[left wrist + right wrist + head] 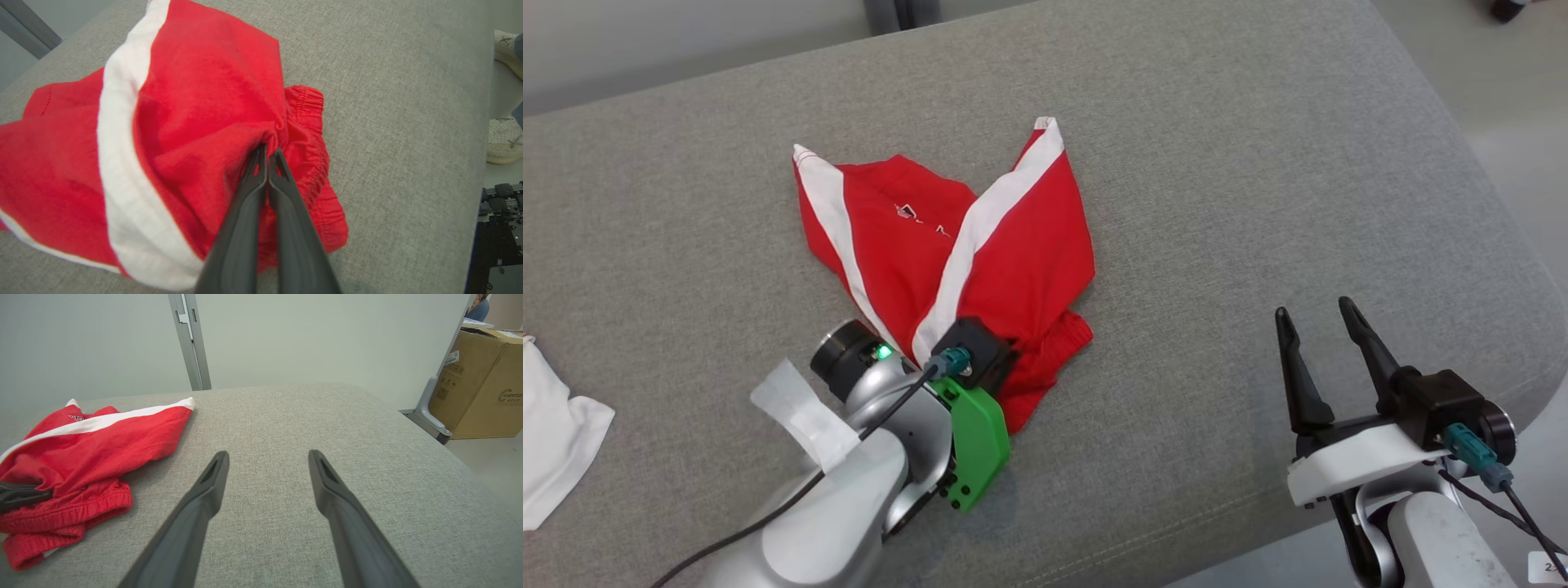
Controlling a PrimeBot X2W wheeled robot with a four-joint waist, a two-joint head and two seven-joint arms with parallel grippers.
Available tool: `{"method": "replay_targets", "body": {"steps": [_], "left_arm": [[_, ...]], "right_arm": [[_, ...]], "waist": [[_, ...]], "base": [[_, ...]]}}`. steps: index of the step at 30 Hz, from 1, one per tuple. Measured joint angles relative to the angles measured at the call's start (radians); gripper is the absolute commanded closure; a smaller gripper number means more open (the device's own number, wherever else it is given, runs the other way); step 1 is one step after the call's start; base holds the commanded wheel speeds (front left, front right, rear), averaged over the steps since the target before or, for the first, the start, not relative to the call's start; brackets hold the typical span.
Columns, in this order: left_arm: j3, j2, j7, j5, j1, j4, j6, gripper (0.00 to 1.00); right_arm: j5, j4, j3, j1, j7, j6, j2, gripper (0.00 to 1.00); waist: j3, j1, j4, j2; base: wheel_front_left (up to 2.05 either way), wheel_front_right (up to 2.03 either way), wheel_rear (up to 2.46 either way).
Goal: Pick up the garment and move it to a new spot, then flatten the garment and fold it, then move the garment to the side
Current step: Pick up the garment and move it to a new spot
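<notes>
One garment point(1021, 237), one white cloth point(556, 441), two pincers point(268, 150) point(1315, 309)

Red garment point(1013, 245) on cushion point(1258, 163), right gripper point(1314, 306) spread

A grey, woven-fabric upholstered surface point(1258, 163) with a rounded far-right corner carries the things. A crumpled red garment point(1021, 245) with white stripes lies near its middle, elastic waistband bunched toward the near edge. A white cloth point(556, 433) lies well apart, at the left side

Left hand point(268, 150) pinched shut, arm stretched forward; right hand point(1313, 314) held apart — fingers spread wide
</notes>
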Motion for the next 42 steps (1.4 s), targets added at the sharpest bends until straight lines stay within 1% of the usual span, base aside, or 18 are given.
{"method": "replay_targets", "body": {"steps": [4,9,15,19,21,25,26,27,31,33,38,42], "left_arm": [[0.003,-0.015,0.0,-0.055,0.064,-0.034,0.0,1.0],[-0.012,0.001,0.017,-0.087,0.113,-0.062,0.0,1.0],[-0.044,0.06,0.075,-0.122,0.154,-0.114,0.0,1.0],[-0.049,0.101,0.119,-0.171,0.201,-0.133,0.0,1.0],[-0.045,0.119,0.129,-0.191,0.23,-0.147,0.0,1.0],[-0.025,0.144,0.137,-0.195,0.249,-0.188,0.0,1.0],[-0.012,0.145,0.135,-0.2,0.249,-0.196,0.0,0.55],[-0.003,0.145,0.131,-0.209,0.25,-0.205,0.0,0.0],[0.026,0.137,0.104,-0.234,0.252,-0.255,0.003,0.0],[0.049,0.12,0.088,-0.249,0.259,-0.271,0.013,0.0],[0.117,0.066,0.044,-0.339,0.304,-0.33,0.048,0.0],[0.151,0.049,0.022,-0.37,0.32,-0.365,0.071,0.0]], "right_arm": [[-0.001,0.005,-0.016,0.0,0.0,0.008,-0.014,0.0],[-0.007,0.013,-0.016,-0.001,0.0,0.021,-0.026,0.0],[-0.009,0.021,-0.02,0.0,0.0,0.026,-0.03,0.0],[-0.009,0.03,-0.019,0.003,0.0,0.035,-0.029,0.0],[-0.009,0.034,-0.015,0.005,0.0,0.04,-0.028,0.0],[-0.009,0.037,-0.012,0.006,0.0,0.044,-0.028,0.0],[-0.011,0.04,-0.011,0.006,0.0,0.05,-0.028,0.0],[-0.011,0.044,-0.007,0.005,0.0,0.054,-0.028,0.0],[-0.023,0.054,0.007,-0.002,0.0,0.068,-0.033,0.0],[-0.027,0.064,0.012,-0.012,0.0,0.073,-0.035,0.0],[-0.028,0.12,0.023,-0.059,0.0,0.092,-0.054,0.0],[-0.023,0.184,0.013,-0.097,0.022,0.096,-0.063,0.0]], "waist": [[-0.013,0.0,-0.002,0.0],[-0.024,0.0,0.026,0.0],[-0.051,0.0,0.086,0.0],[-0.068,0.0,0.122,0.0],[-0.075,0.0,0.136,0.0],[-0.081,0.0,0.155,0.0],[-0.08,0.0,0.158,0.0],[-0.079,0.0,0.159,0.0],[-0.077,0.0,0.159,0.0],[-0.078,0.0,0.16,0.0],[-0.083,0.0,0.171,0.0],[-0.085,0.0,0.191,0.0]], "base": [[0.0,0.0,0.0],[0.0,0.0,0.0],[0.0,0.0,0.0],[0.0,0.0,0.0],[0.0,0.0,0.0],[0.0,0.0,0.0],[0.0,0.0,0.0],[0.0,0.0,0.0],[0.0,0.0,0.0],[0.0,0.0,0.0],[0.0,0.0,0.0],[0.0,0.0,0.0]]}}
